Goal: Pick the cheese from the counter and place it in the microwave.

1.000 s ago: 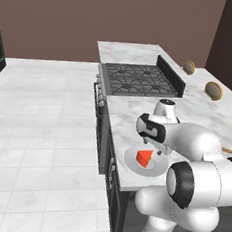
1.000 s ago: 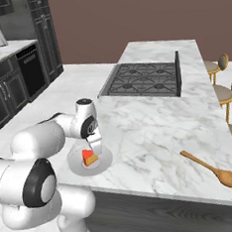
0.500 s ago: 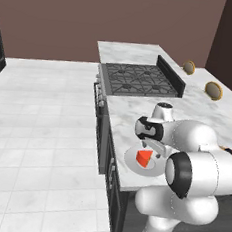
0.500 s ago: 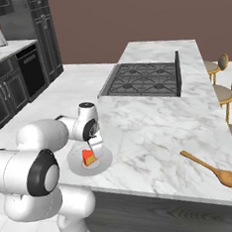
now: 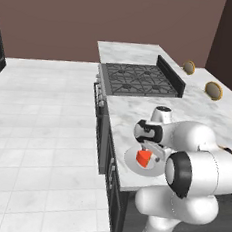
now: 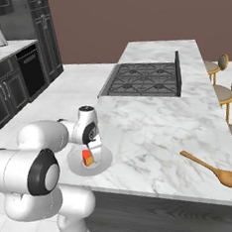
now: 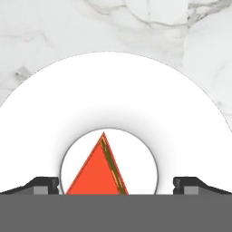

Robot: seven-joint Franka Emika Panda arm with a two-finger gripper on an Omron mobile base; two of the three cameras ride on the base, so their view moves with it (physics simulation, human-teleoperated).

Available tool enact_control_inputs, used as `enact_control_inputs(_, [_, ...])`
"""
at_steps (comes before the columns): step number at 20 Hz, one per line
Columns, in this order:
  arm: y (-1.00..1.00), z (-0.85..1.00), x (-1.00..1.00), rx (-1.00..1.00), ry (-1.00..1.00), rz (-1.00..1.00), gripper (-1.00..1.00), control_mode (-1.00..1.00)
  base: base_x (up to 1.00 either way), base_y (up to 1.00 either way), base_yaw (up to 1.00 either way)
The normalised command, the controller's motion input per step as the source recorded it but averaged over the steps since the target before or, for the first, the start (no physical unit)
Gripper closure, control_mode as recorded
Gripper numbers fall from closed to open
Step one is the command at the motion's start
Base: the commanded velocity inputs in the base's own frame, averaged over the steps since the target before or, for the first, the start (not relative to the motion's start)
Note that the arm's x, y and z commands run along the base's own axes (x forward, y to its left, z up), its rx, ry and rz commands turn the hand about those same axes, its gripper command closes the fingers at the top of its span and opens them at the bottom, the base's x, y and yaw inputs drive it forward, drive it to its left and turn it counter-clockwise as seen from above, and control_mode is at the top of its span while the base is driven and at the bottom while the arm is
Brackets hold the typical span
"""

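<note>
Lower than a second ago, the gripper (image 5: 145,152) has sunk over the plate (image 5: 132,165), its fingers now straddling the cheese (image 5: 144,158) where before they hung a little above it. Nothing else on the counter (image 5: 199,108) has shifted.

Reading the right base view from the left: the white arm reaches in low, its gripper (image 6: 90,154) standing over the plate (image 6: 105,159) near the counter's near edge, with the cheese (image 6: 87,158) on the plate under it. Behind lies the black cooktop (image 6: 142,80), and far right the wooden spoon (image 6: 211,168) lies well apart from the work.

In the hand view the jaws stand fully spread, one fingertip (image 7: 43,185) left and one right of the red-orange cheese (image 7: 96,170), neither touching it; nothing is held.

By my judgement the task is only at its start: the approach is about done, but the squeeze, the lift and the whole carry to the microwave are left
</note>
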Motion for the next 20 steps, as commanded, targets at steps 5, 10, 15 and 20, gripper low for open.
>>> enact_control_inputs(5, [0.08,-0.14,0.0,0.0,0.02,-0.01,-1.0,-1.0,0.0,0.0,0.0])
enact_control_inputs(10, [0.07,-0.09,0.14,0.0,0.01,0.0,-1.0,-1.0,0.0,0.0,0.0])
enact_control_inputs(15, [0.01,-0.08,0.08,0.0,0.01,0.0,-1.0,-1.0,0.0,0.0,0.0])
enact_control_inputs(20, [0.12,-0.21,0.0,0.0,0.04,-0.03,-1.0,-1.0,0.0,0.0,0.0])
